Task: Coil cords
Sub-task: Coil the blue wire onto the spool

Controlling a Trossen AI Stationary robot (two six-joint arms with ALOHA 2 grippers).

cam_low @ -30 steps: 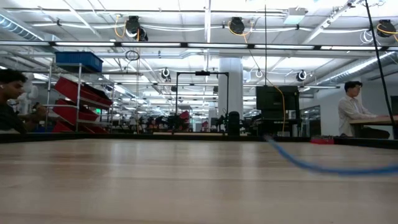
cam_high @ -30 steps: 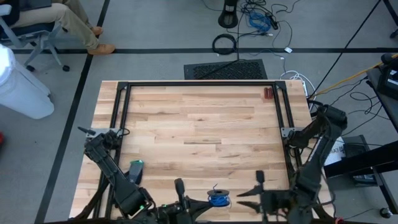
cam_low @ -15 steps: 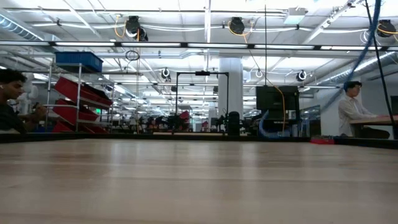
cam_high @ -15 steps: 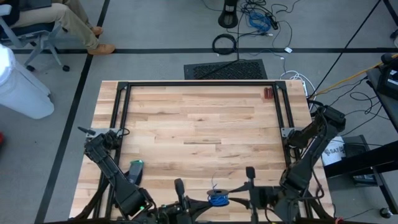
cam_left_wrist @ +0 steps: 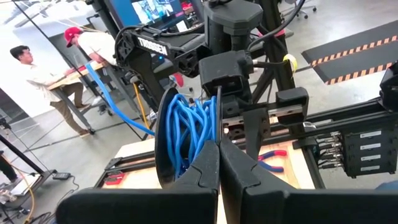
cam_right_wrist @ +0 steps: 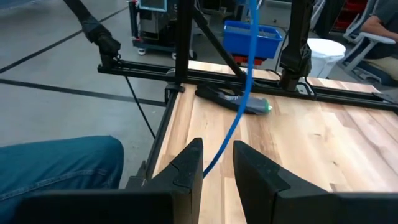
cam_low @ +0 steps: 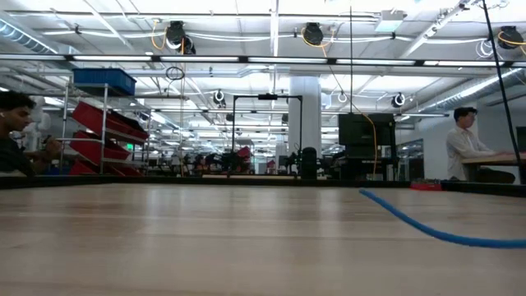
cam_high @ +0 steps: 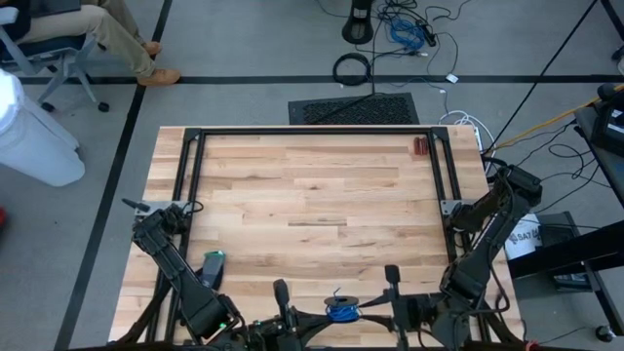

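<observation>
The cord is a thin blue wire wound into a small bundle [cam_high: 341,311] [cam_left_wrist: 189,127], held above the table's near edge. My left gripper [cam_left_wrist: 218,163] [cam_high: 317,317] is shut on it. A loose strand [cam_right_wrist: 239,93] runs away from the bundle and passes through the gap between the fingers of my right gripper [cam_right_wrist: 217,165] [cam_high: 375,302]. That gripper stands just right of the bundle, and its fingers are apart by more than the wire's width. Whether they touch the wire I cannot tell. The tail [cam_low: 427,226] sticks out in the air above the tabletop. My left gripper pinches the thin black rim of the bundle's spool between its two shut fingers. The fingers come at it roughly level from the table's left. The bundle stands upright beyond the fingertips, lifted clear of the table.
A black tool with a green tip [cam_high: 213,265] [cam_right_wrist: 239,99] lies near the table's left edge. A black frame [cam_high: 312,132] runs round the tabletop. Red-handled pliers [cam_high: 420,146] lie at the far right. A blue bin [cam_right_wrist: 252,34] and seated people are beyond the table.
My right gripper has gone toward the table's left, closer to the bundle, and then kept still. The cord's loose tail has shifted in the air and is still off the table.
</observation>
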